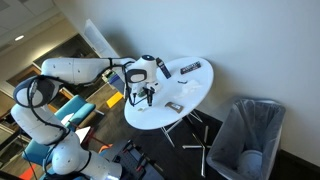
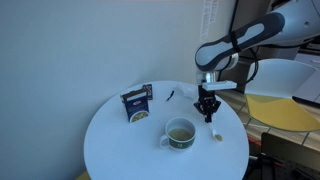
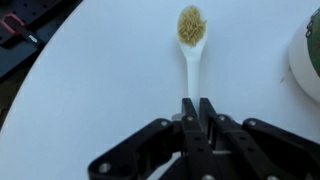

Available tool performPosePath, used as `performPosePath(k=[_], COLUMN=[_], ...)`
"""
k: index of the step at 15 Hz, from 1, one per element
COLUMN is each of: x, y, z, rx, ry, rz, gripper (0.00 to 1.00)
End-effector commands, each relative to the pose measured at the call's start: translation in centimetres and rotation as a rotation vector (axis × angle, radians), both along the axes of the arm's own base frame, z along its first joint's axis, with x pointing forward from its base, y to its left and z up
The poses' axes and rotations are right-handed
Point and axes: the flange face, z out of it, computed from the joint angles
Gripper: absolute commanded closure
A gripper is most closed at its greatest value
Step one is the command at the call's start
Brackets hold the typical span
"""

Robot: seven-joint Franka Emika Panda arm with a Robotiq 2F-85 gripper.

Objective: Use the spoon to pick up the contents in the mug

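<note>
The white spoon [image 3: 190, 60] lies low over the white round table [image 3: 90, 90], its bowl heaped with tan grains [image 3: 191, 24]. My gripper [image 3: 197, 108] is shut on the end of the spoon's handle. The white and dark green mug [image 2: 180, 133] stands on the table in an exterior view, just beside my gripper [image 2: 209, 115]. Its side shows at the right edge of the wrist view [image 3: 309, 50]. The spoon's bowl [image 2: 217, 136] points toward the table's near edge, outside the mug. In an exterior view my gripper [image 1: 143, 96] hangs over the table's edge, and the mug is hard to pick out there.
A blue-and-white packet [image 2: 137, 103] lies on the table beyond the mug, with a small dark item [image 2: 170, 96] near it. A flat dark bar [image 1: 173, 105] lies near the table's far edge. A grey bin [image 1: 248, 138] stands on the floor beside the table [image 1: 185, 90].
</note>
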Motion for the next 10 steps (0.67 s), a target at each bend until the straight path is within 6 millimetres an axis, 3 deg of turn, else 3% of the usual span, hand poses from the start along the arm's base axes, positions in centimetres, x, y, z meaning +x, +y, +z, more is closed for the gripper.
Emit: performPosePath(k=[1, 6, 7, 8, 10], x=[-0.13, 0.03, 0.06, 0.08, 0.12], y=[-0.1, -0.05, -0.01, 0.03, 0.05], z=[-0.41, -0.8, -0.83, -0.84, -0.67], rx=[-0.027, -0.028, -0.027, -0.026, -0.029], ry=[-0.003, -0.003, -0.003, -0.003, -0.008], rz=[-0.026, -0.028, -0.027, -0.026, -0.025], gripper=[0.97, 0.97, 0.64, 0.63, 0.49])
